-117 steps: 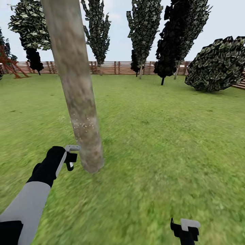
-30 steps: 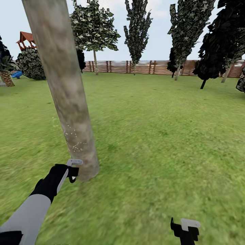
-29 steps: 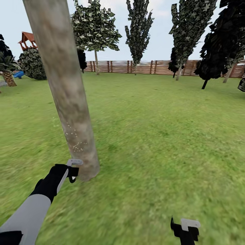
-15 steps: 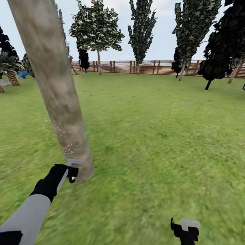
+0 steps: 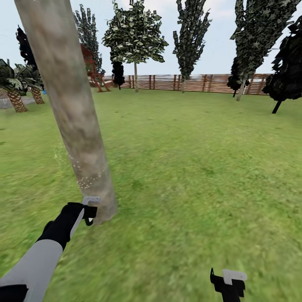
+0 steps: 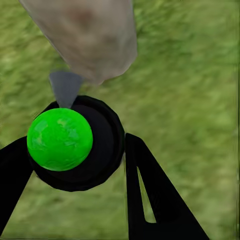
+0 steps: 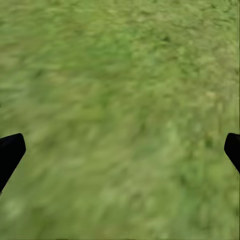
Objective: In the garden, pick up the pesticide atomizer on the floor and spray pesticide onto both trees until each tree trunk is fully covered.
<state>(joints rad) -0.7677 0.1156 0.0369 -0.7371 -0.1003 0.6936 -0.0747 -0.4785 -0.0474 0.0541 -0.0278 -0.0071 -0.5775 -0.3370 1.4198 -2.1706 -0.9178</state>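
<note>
Left tool [image 6: 75, 150] clamps the round black pesticide atomizer with green cap [image 6: 60, 139], its nozzle just short of the mottled grey-brown tree trunk [image 5: 79, 126], speckled white there. Right tool [image 7: 120, 150] spread wide over green lawn [image 5: 201, 167].

We saw a wide green lawn [image 5: 201, 167] run back to a slatted wooden fence [image 5: 201, 82] under pale sky [image 5: 167, 54]; a red structure [image 5: 90, 63], perhaps play equipment, stood far left.

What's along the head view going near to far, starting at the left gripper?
left gripper holding the pesticide atomizer → tree trunk speckled with pale droplets → open lawn → fence with the tall trees along it.
</note>
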